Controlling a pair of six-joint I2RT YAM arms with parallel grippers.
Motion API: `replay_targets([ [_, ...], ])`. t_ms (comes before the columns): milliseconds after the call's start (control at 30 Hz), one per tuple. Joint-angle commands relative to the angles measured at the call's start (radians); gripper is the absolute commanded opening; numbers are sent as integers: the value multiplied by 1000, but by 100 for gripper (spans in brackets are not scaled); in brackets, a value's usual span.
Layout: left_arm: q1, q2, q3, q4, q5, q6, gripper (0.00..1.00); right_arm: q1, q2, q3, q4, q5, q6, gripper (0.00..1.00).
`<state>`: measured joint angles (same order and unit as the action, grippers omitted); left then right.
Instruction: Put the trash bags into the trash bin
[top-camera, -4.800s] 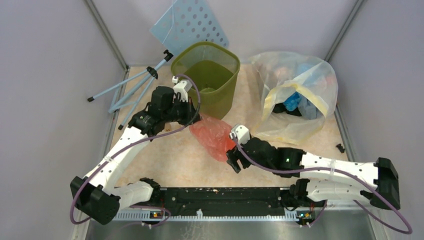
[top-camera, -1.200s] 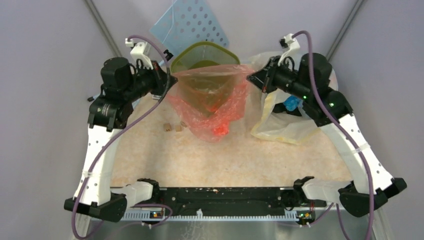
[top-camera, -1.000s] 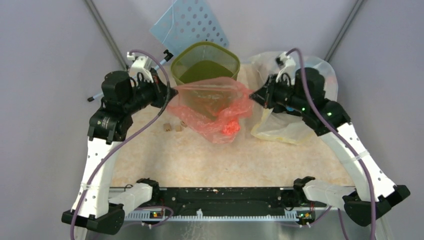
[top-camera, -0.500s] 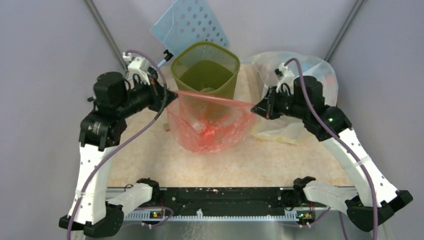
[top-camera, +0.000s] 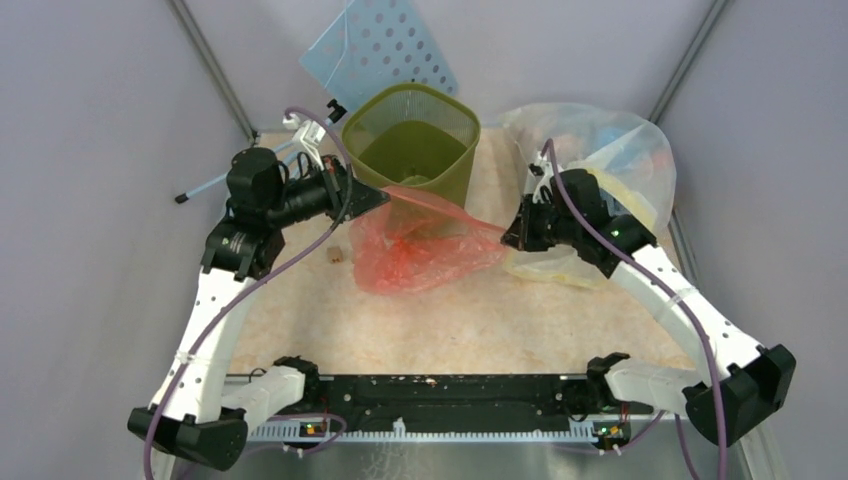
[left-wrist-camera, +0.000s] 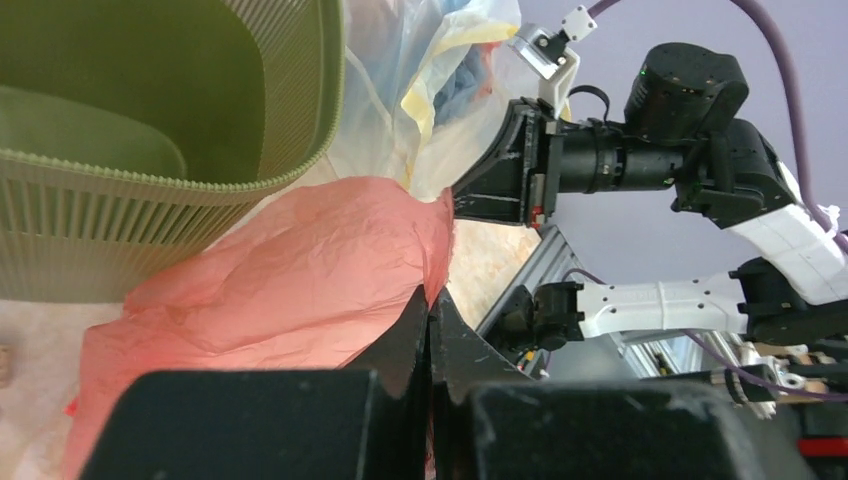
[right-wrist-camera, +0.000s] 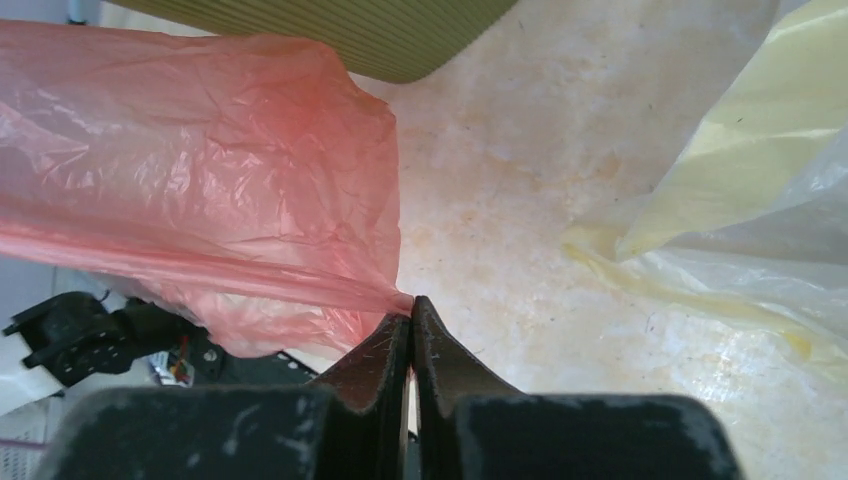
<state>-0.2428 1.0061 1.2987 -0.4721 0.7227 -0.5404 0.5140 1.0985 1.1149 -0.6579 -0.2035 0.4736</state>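
- Trash bag (top-camera: 415, 245): thin, crinkled, translucent orange-red film.
- Top edge pulled taut; body slumped on tabletop (top-camera: 420, 320), just in front of trash bin (top-camera: 415, 150).
- Left jaws pinch one end of that edge, right jaws the other.

Beige speckled table (top-camera: 480, 320), green bin (top-camera: 455, 170) at back, clear bag (top-camera: 600, 150) rt, orange bag (top-camera: 415, 255) ctr, 1 tan block (top-camera: 334, 254), tripod (top-camera: 205, 187) lt

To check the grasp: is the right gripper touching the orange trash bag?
Touching. The right wrist view shows the right gripper shut on a corner of the trash bag, with the plastic pinched between its tips.
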Motion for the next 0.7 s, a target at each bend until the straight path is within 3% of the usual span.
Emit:
replay_targets([
  [0, 4, 4, -13, 158, 74, -74, 0, -7, 20, -2, 66, 95, -24, 5],
  [33, 4, 7, -19, 174, 77, -84, 0, -6, 15, 0, 66, 107, -41, 14],
  [100, 4, 18, -26, 197, 74, -102, 0, -7, -14, -5, 78, 93, -96, 44],
  [167, 4, 32, -33, 218, 63, -122, 0, -5, -71, -36, 111, 83, -129, 61],
  [300, 4, 60, -57, 250, 20, -158, 0, 10, -227, -133, 209, 70, -187, 70],
  [467, 4, 100, -65, 258, -36, -153, 0, 64, -409, -282, 377, 60, -228, 65],
  [567, 4, 124, -64, 266, -42, -151, 0, 117, -425, -360, 479, 73, -248, 44],
  [667, 4, 140, -63, 273, -41, -157, 0, 188, -380, -396, 575, 95, -255, 12],
])
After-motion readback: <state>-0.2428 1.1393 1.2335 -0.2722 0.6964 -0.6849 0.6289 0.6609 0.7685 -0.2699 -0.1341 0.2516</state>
